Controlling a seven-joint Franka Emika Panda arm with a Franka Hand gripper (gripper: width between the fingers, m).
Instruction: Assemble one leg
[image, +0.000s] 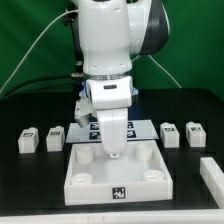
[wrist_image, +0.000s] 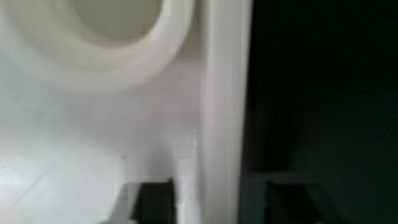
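Four small white legs lie in a row behind the tabletop: two at the exterior view's left (image: 28, 139) (image: 56, 132) and two at its right (image: 171, 133) (image: 195, 132). The large white square tabletop (image: 85, 178) with round corner sockets lies in front. My gripper (image: 114, 153) is down at the tabletop's far edge, holding no leg. In the wrist view the tabletop's rim (wrist_image: 214, 120) runs between my two dark fingertips (wrist_image: 157, 200), beside a round socket (wrist_image: 111, 40). The jaws straddle the rim, with a dark gap on one side.
The marker board (image: 93, 128) lies behind the tabletop, partly hidden by the arm. A white block (image: 212, 172) sits at the exterior view's right edge. The table surface is black, with a green backdrop behind.
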